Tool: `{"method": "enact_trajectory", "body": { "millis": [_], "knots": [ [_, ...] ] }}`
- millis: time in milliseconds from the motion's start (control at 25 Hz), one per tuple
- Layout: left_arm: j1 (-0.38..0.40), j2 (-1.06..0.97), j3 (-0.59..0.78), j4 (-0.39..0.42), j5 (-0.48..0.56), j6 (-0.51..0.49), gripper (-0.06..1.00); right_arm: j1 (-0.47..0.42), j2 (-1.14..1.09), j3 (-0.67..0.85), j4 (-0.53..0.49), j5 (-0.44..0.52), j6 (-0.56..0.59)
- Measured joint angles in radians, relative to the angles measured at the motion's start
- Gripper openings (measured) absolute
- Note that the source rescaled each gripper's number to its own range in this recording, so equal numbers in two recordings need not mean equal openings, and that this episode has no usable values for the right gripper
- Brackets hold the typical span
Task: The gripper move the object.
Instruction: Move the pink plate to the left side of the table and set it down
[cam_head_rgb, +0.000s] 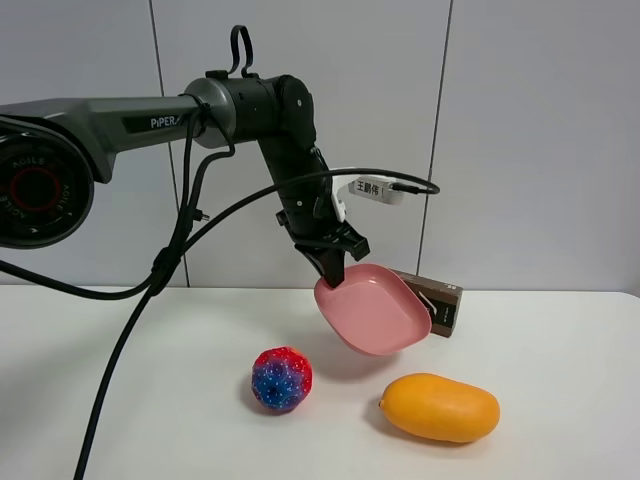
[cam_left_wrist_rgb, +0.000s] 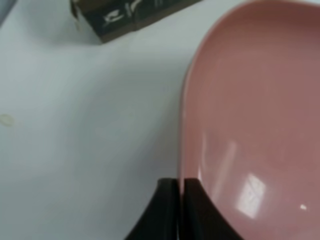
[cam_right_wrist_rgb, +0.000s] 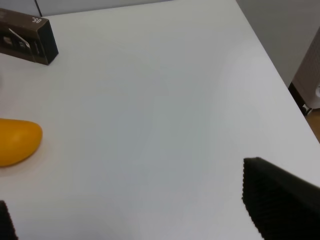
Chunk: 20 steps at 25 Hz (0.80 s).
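The pink plate (cam_head_rgb: 375, 309) hangs tilted in the air above the white table, over the gap between the ball and the mango. My left gripper (cam_head_rgb: 333, 272) is shut on the plate's rim at its upper left edge and holds it up. In the left wrist view the plate (cam_left_wrist_rgb: 255, 110) fills the right side, and the gripper (cam_left_wrist_rgb: 181, 192) has its black fingers (cam_left_wrist_rgb: 200, 215) pressed together on the rim. My right gripper (cam_right_wrist_rgb: 125, 220) is open and empty over bare table, with only its finger pads (cam_right_wrist_rgb: 280, 200) showing. It is out of the exterior view.
A red-blue speckled ball (cam_head_rgb: 282, 379) and an orange-yellow mango (cam_head_rgb: 440, 407) lie on the table (cam_head_rgb: 120, 400) in front. A dark brown box (cam_head_rgb: 440, 303) stands behind the plate by the wall. The table's right edge (cam_right_wrist_rgb: 270, 60) shows in the right wrist view.
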Motion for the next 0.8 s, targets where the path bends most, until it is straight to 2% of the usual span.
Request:
{"method": "enact_trajectory", "body": {
  "millis": [440,600,800],
  "knots": [
    [0.079,-0.129,-0.013,0.097,0.011,-0.120,0.00,0.000,0.000,0.000,0.000,0.000,0.000],
    [0.123,-0.220,0.075,0.104,0.011,-0.140,0.00,0.000,0.000,0.000,0.000,0.000,0.000],
    [0.185,-0.328,0.266,0.126,0.012,-0.183,0.00,0.000,0.000,0.000,0.000,0.000,0.000]
  ]
}}
